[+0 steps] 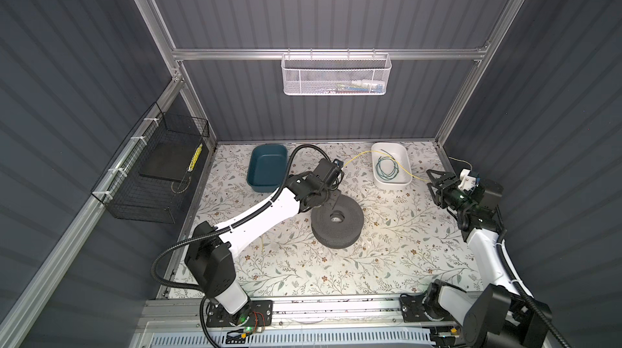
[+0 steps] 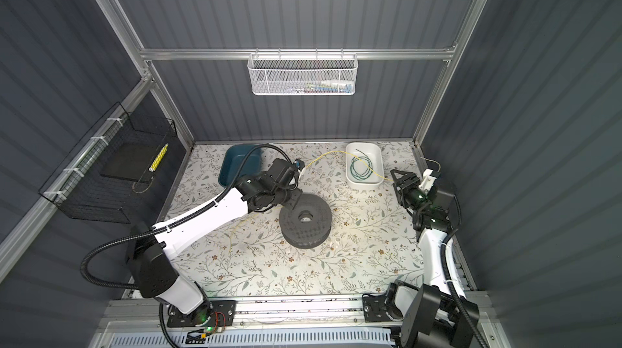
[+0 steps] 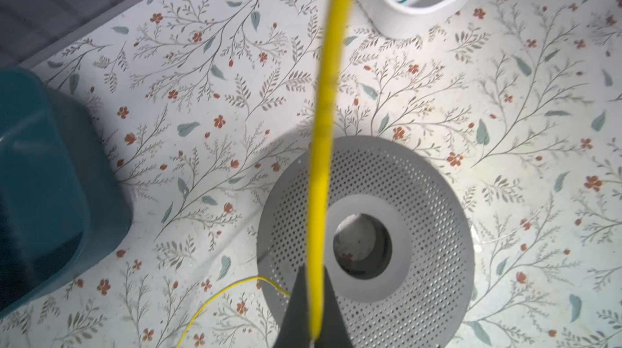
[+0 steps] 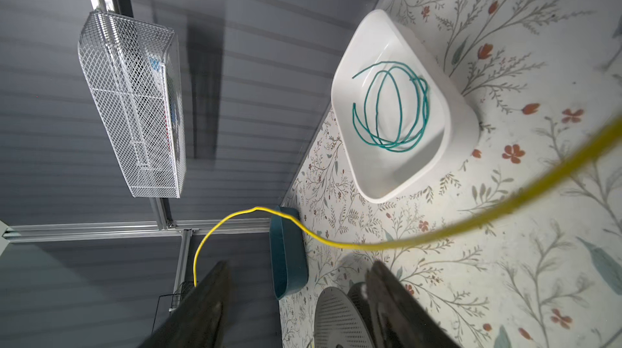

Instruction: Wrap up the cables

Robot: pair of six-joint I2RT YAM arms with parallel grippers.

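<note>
One white tub (image 4: pixel 377 174) holds green cable (image 4: pixel 387 146); left jaws pinch yellow cable (image 3: pixel 323 127), right jaws gape.

The floral table (image 1: pixel 387 262) bears a perforated spool (image 1: pixel 337 225) just below the left gripper (image 3: pixel 313 270), a teal bin (image 1: pixel 267 169) beside it, and a white bin (image 1: pixel 392 184) toward the right gripper (image 4: pixel 299 265).

Tabletop (image 1: pixel 336 269) brightly lit, surroundings dim — close yellow cable (image 3: pixel 321 161) blurred.
</note>
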